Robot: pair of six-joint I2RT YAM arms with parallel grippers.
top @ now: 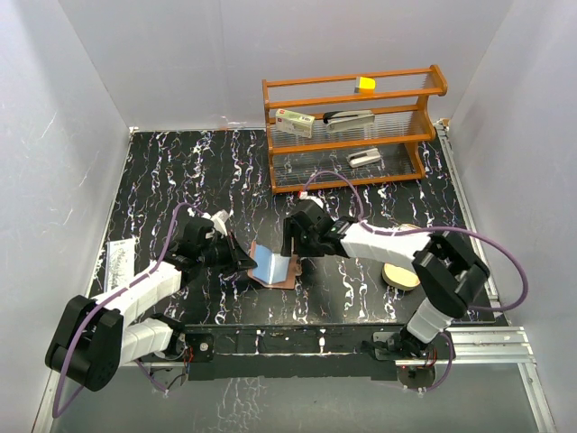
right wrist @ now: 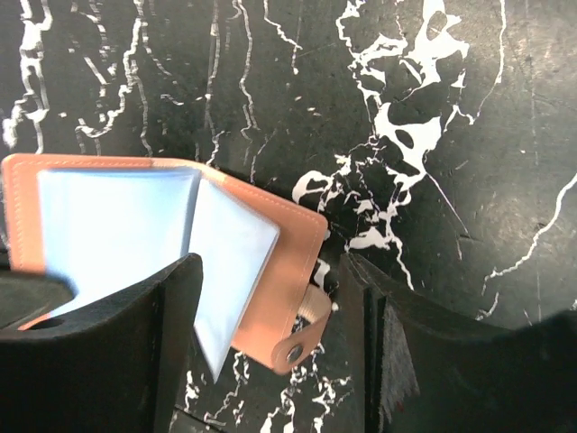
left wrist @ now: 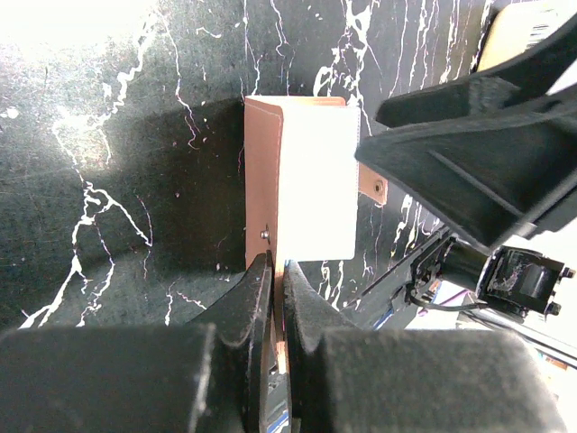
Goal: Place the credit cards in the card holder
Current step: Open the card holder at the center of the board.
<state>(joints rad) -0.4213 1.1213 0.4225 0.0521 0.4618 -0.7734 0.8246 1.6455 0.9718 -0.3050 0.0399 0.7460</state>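
The reddish-brown card holder point(top: 287, 273) lies open on the black marbled table. It also shows in the left wrist view point(left wrist: 261, 171) and the right wrist view point(right wrist: 284, 244). Light blue leaves point(right wrist: 117, 225) stand up inside it; I cannot tell whether one is a credit card. No orange or tan card shows. My left gripper point(top: 245, 260) is shut on the holder's left edge, the jaws pinching the cover point(left wrist: 278, 271). My right gripper point(top: 294, 255) is open and empty just above the holder's right panel, its fingers either side of the snap strap point(right wrist: 305, 336).
A tan oval tray point(top: 401, 275) sits right of the holder, partly under my right arm. A wooden rack point(top: 352, 126) with small items stands at the back. A white printed packet point(top: 120, 262) lies at the table's left edge.
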